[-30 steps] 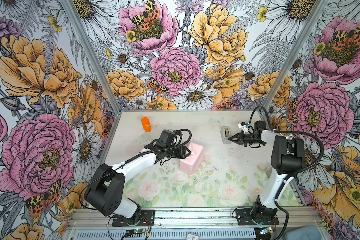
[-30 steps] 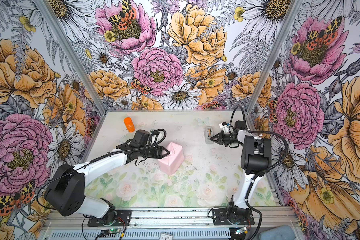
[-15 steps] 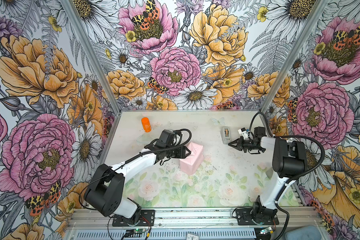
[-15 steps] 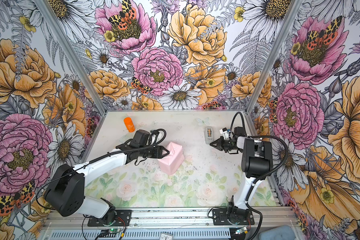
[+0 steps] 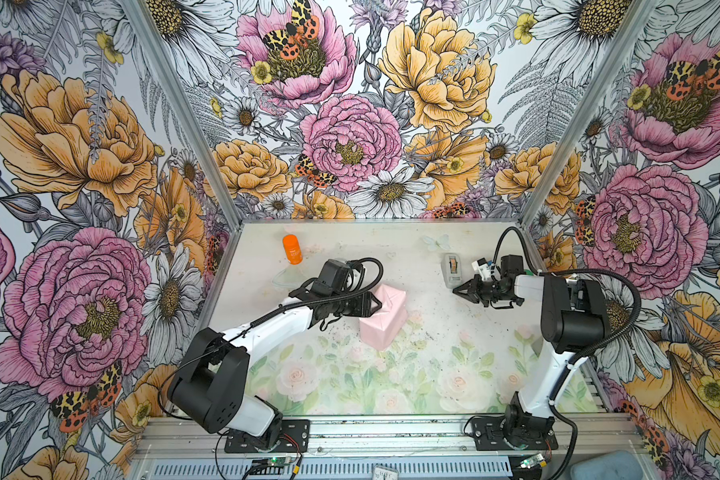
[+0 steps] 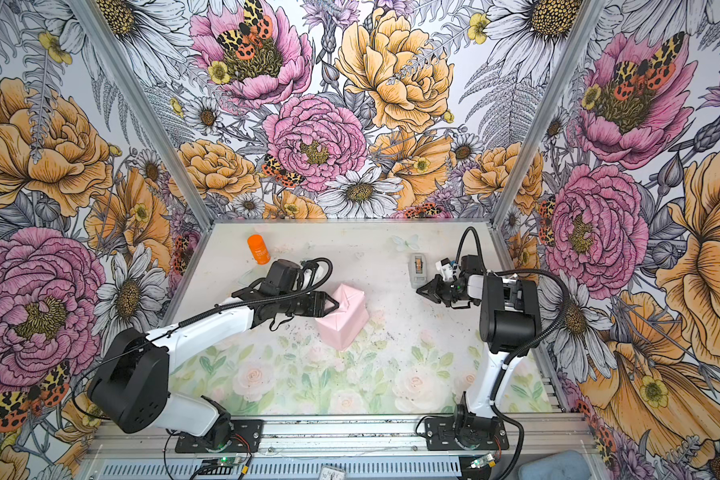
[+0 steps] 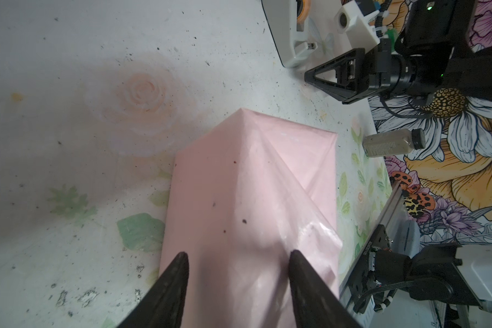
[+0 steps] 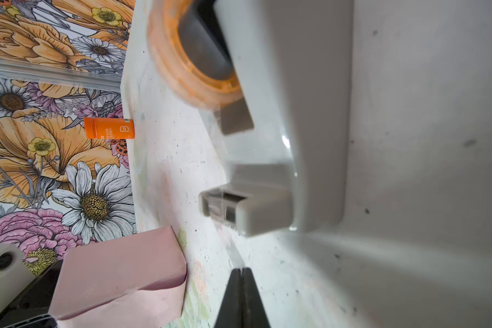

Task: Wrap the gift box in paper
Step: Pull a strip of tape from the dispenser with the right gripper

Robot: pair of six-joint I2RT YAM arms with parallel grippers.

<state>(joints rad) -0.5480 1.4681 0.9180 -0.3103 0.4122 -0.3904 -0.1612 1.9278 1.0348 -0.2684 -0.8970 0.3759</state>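
From where I sit the wrap looks mostly done: the gift box is fully hidden under the paper (image 5: pixel 385 318), pale pink side out, and the parcel sits near the middle of the surface (image 5: pixel 433 345). I see a folded ridge running along its top in the left wrist view, and in the right wrist view a flap at one end curls loose. I can make out no tape on it, so I judge sealing is what remains. The left fingers (image 7: pixel 171 286) stand moderately apart, their tips against the paper at the parcel's 9 o'clock end, pinning rather than clasping it, I think. The right fingers (image 8: pixel 230 301) are pressed together just short of the tape dispenser (image 5: pixel 452 270), at the parcel's 2 o'clock. Whether they pinch a tape strip I cannot tell.
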